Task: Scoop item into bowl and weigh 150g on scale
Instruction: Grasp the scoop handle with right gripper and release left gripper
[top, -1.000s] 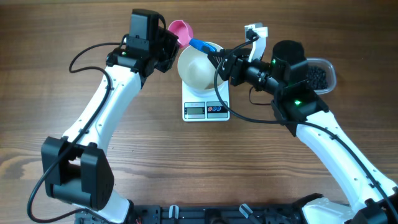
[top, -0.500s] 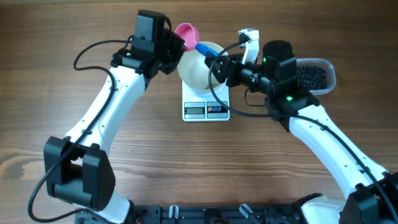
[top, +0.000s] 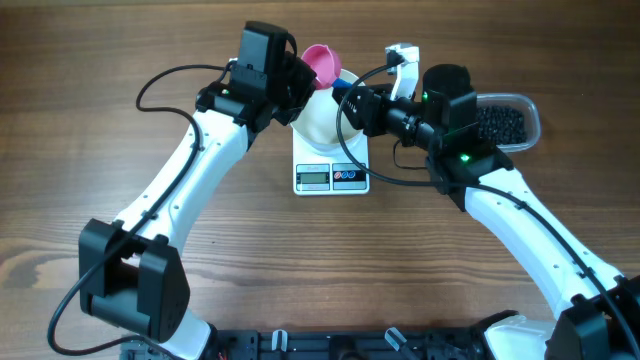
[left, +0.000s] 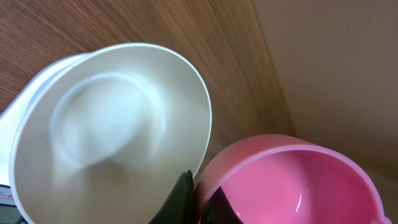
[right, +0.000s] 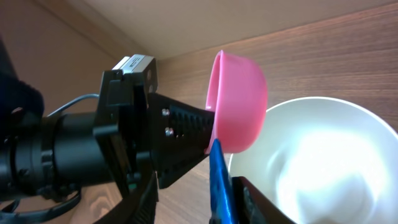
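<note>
Both my tools share the pink scoop (top: 322, 62) now: left tool (top: 303, 82) pinches its cup, right tool (top: 346, 100) has half closed round the handle (right: 219, 177), so the left lets go next.

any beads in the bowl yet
No, the left wrist view shows the bowl bare white inside.

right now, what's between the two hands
The pink scoop, gripped by the left hand, its blue handle reaching into the open right hand; the right wrist view shows it.
</note>
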